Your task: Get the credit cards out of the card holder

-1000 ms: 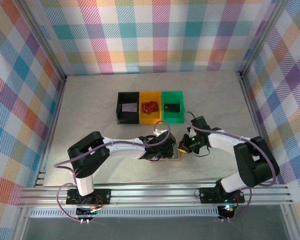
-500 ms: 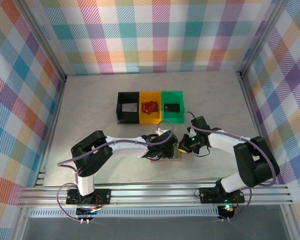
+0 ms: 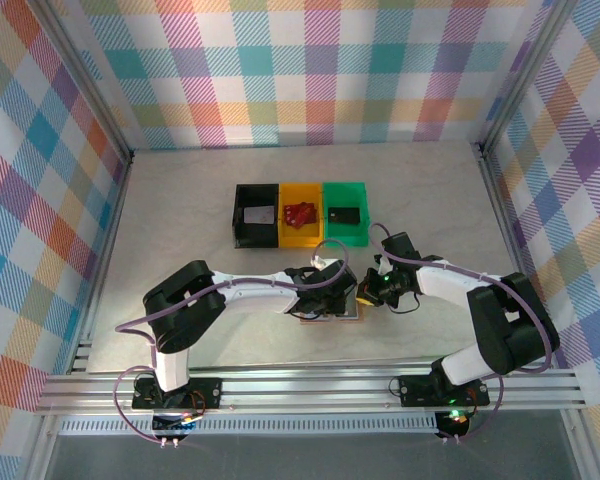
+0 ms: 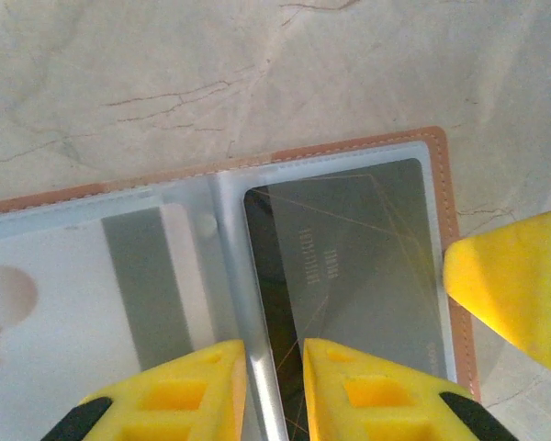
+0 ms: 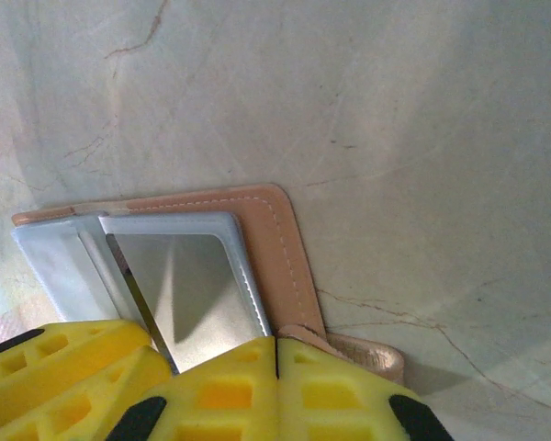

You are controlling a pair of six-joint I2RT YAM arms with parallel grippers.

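The card holder [image 4: 228, 239] lies spread open and flat on the table [image 3: 180, 210], near the arms' bases and between the two grippers, well apart from the row of black, yellow and green bins [image 3: 300, 213] farther back. Both credit cards seen here sit inside its clear sleeves: a dark grey card [image 4: 349, 266] fills the right sleeve, and a pale card with a grey stripe [image 4: 138, 294] sits in the left one. No card lies loose on the table beside the holder, so the task looks to be at its start, with both cards left to pull out. The left gripper [image 4: 274, 390] is low over the middle fold, its fingers a narrow gap apart and straddling the fold by the dark card's inner edge; whether they pinch anything cannot be told. The right gripper [image 5: 275, 390] has its fingers pressed together at the holder's outer tan edge, apparently pinning it down, though a pinch on the leather cannot be ruled out.
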